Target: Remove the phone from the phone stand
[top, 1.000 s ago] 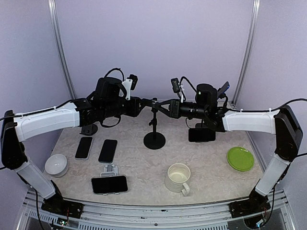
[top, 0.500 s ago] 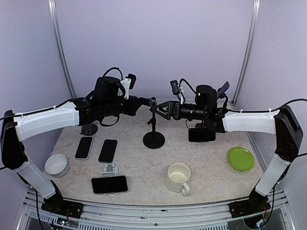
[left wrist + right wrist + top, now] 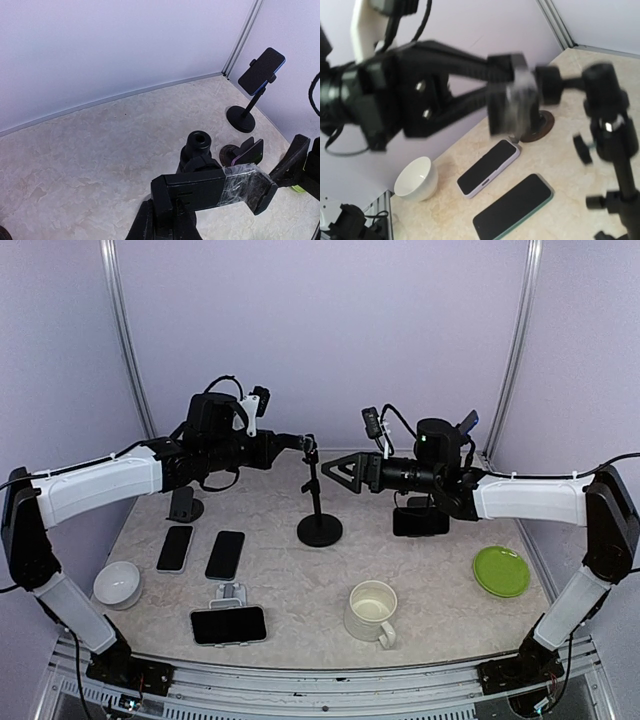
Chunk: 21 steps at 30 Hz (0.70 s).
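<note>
A: Entry one, the phone (image 3: 228, 625)?
B: Landscape in its white stand (image 3: 232, 592), front edge, left of centre.
A: Arms?
B: Both stretched level over mid-desk. The left gripper (image 3: 300, 443) is just beside the top of the black pole stand (image 3: 319, 495), and the right gripper (image 3: 328, 464) is near. I cannot tell the grip of either.

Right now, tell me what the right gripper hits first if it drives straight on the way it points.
Probably the black stand, its post just ahead of the right gripper, jaws open; the left gripper sits close behind it. Depth is unclear, so it could slip past.
</note>
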### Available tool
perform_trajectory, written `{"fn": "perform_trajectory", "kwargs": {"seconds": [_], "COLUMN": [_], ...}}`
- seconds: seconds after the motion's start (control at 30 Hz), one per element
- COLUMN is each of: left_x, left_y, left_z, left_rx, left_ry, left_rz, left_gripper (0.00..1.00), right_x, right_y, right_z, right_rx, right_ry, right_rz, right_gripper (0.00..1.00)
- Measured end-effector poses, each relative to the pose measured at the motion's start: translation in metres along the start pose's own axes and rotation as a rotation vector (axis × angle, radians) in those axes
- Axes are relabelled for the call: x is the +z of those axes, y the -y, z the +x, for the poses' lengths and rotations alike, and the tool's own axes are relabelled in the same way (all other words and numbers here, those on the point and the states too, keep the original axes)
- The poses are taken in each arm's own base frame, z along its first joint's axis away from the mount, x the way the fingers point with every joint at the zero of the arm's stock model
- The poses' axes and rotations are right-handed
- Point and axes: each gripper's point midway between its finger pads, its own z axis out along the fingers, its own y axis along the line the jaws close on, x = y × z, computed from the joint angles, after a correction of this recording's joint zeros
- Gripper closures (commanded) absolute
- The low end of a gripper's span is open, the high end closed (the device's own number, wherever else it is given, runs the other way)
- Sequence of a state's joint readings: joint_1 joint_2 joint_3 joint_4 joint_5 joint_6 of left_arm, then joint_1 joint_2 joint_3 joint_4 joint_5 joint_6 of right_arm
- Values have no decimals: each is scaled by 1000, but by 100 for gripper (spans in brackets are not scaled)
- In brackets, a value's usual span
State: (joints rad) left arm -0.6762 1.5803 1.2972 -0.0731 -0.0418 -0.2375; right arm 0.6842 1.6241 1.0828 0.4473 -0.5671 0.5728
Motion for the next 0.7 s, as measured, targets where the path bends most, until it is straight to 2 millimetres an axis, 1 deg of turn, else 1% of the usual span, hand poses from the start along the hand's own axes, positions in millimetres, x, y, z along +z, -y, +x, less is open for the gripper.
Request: {"fn": "perform_trajectory", "kwargs": {"seconds": [0.2,0.3,0.5,0.7], "left_x": [5,6,4,-3], "left_y": [-30,-41,-60,-86], "left_z": [-7,-9,-13,-21], "left_rx": [-26,-29,-18,-3], "left_ry": [12,17,26,43], "left_rz": [-30,-43,-83,-140], "left_gripper": [100,100,100,100], "right_x": [0,0,0,0], "right_y": [1,1,2,2], "right_z": [1,1,0,0], "right_rx": [-2,-4,-6,-8], "right_ry": [-1,0,2,2], "right_rz": [5,7,11,11], "right_gripper": [0,0,0,0]}}
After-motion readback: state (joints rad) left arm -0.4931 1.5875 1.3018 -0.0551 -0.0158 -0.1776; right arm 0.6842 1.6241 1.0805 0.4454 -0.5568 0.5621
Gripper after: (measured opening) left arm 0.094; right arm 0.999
